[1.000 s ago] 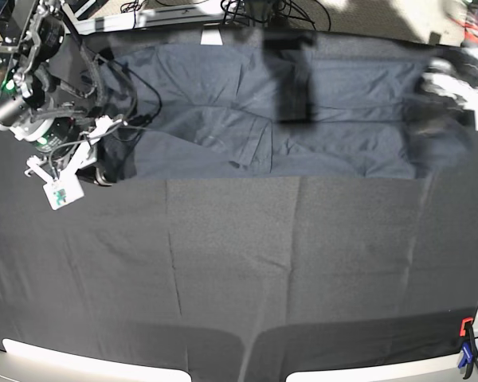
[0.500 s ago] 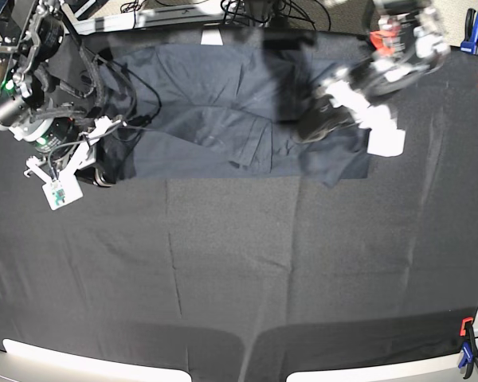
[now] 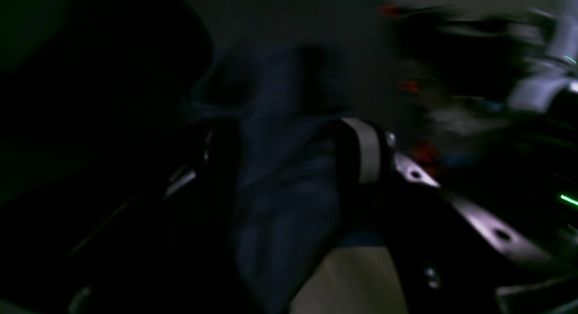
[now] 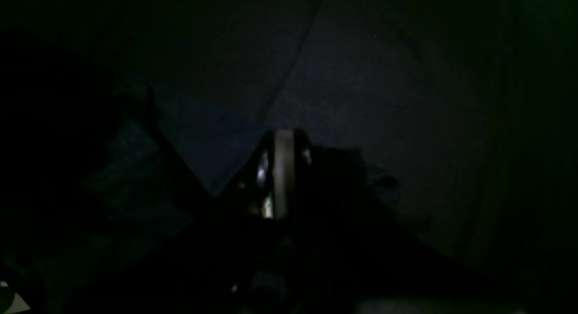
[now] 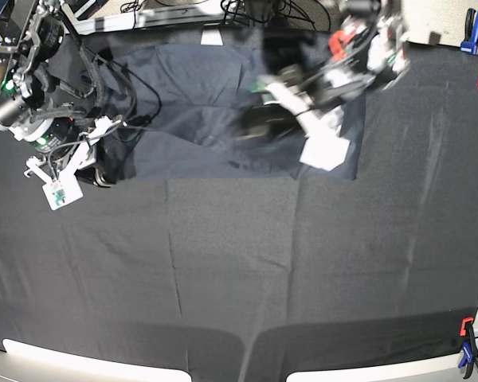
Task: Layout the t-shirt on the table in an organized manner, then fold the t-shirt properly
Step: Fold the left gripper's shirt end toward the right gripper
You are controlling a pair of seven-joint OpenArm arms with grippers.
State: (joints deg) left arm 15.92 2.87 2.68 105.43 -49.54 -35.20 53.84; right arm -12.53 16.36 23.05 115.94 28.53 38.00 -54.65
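Black worktop up front is just bare creased cloth. The navy t-shirt lies bunched at the far edge, stretching between the two arms. The right fingers are pressed closed at its corner. The left fingers are a blur with navy fabric between them; can't tell if they're gripping or open.

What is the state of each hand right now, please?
Left hand: t-shirt cloth lies in it; gripped or loose cannot be told, the view is blurred.
Right hand: closed; whether it pinches cloth is too dark to tell.
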